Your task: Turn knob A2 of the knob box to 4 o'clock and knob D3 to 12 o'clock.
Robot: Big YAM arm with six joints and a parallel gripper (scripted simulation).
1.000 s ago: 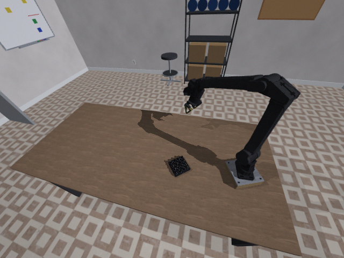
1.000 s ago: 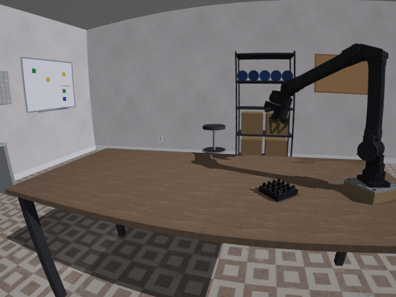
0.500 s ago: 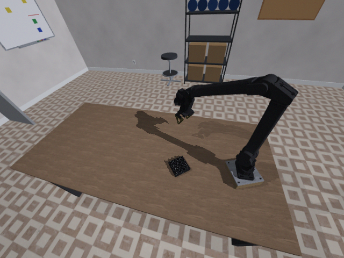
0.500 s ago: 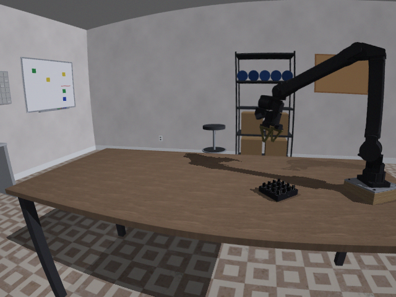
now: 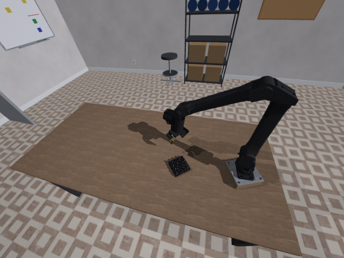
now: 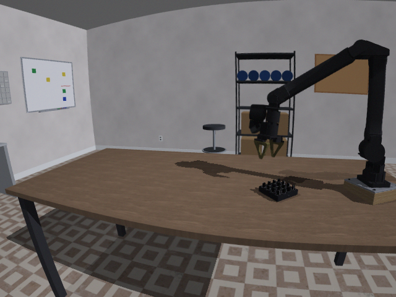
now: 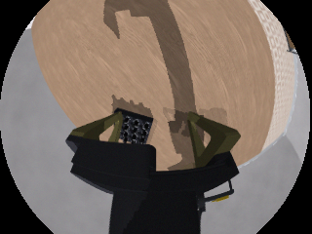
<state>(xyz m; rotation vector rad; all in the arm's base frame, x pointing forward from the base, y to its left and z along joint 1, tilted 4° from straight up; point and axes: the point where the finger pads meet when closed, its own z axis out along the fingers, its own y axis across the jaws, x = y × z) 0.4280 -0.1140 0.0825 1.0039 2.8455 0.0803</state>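
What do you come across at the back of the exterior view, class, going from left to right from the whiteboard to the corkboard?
Whiteboard, wall outlet, stool, shelf rack, corkboard.

Gripper (image 5: 177, 138) (image 6: 267, 157) (image 7: 155, 115) lower; nearer knob box (image 5: 179, 166) (image 6: 275, 191) (image 7: 136, 128)
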